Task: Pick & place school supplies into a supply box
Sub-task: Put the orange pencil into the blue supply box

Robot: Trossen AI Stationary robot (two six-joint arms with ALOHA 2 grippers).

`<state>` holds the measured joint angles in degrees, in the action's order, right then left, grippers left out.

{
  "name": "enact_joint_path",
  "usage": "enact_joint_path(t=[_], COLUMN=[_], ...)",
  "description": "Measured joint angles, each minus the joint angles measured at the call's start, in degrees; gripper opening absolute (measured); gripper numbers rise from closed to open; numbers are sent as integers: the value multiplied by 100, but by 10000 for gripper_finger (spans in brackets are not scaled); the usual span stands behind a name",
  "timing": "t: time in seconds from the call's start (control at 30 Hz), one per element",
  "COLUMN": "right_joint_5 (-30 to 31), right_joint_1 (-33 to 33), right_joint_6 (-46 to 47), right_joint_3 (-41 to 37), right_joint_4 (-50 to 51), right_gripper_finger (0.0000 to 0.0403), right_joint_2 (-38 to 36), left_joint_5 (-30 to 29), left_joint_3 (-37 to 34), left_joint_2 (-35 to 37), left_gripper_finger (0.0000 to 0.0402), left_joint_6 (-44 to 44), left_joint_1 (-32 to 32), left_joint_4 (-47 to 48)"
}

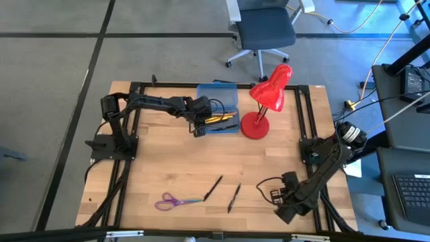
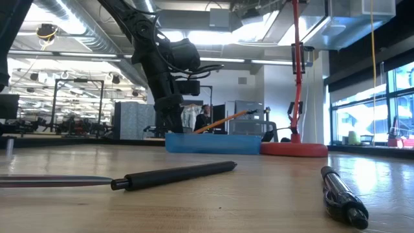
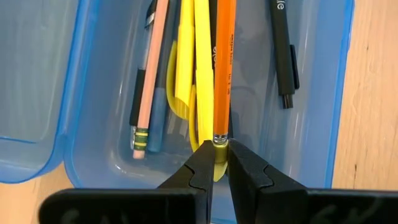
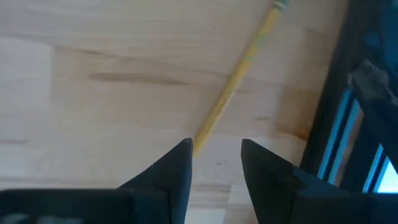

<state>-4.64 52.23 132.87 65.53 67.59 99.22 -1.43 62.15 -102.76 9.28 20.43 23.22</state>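
Wood-plank bench (image 1: 168,168); left tool (image 3: 221,149) pinches a slim orange pencil (image 3: 222,68) inside the translucent blue box (image 3: 93,124); right tool (image 4: 216,149) open, empty.

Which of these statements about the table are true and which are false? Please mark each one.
1. The left hand grips an orange pencil over the blue box. True.
2. The scissors already lie inside the box. False: they lie on the table near its front edge, far from the box.
3. Two black pens lie on the table beside the scissors. True.
4. The right hand holds a yellow pencil. False: its fingers are open, and the pencil lies on the table ahead of them.
5. The red lamp stands left of the box in the high view. False: it stands to the right.
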Motion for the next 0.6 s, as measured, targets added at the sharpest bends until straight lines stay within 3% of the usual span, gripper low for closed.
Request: enact_joint_path(t=[0.1,0.6], right_joint_5=[29,303], right_joint_1=[175,377], right_joint_6=[352,357], right_joint_3=[-123,-1426], right_joint_4=[-9,-1425], right_gripper_finger=[142,142], right_joint_2=[0,-26], left_joint_5=[2,0], left_joint_3=[0,0], left_joint_2=[0,1], left_gripper_finger=[24,24], left_joint_6=[-4,-111], left_joint_1=[-2,-4], left_joint_4=[37,143])
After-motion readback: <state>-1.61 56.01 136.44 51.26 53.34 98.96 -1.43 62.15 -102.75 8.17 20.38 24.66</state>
